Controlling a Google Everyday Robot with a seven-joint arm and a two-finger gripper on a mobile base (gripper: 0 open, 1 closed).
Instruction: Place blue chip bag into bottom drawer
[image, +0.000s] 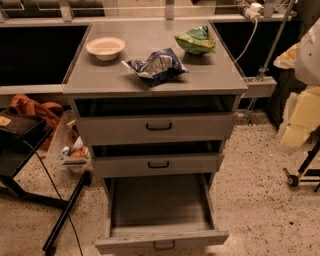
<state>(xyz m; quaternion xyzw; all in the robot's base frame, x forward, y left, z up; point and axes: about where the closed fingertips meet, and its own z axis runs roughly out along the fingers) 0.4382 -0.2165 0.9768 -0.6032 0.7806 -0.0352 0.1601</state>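
The blue chip bag (157, 65), crumpled dark blue foil with silvery patches, lies on the grey cabinet top (200, 75) near its front middle. The bottom drawer (160, 202) is pulled fully out toward me, a wide shallow grey tray with nothing in it and a small dark handle on its low front. My gripper (298, 122) shows as a pale yellow and white shape at the right edge. It hangs beside the cabinet, well right of the bag and above the floor, and holds nothing that I can see.
A green chip bag (196, 40) and a white bowl (105, 47) sit further back on the top. The two upper drawers (159, 127) stand slightly ajar. A black stand (20, 145) and plastic bin (75, 150) are at left, a wheeled stand (300, 175) at right.
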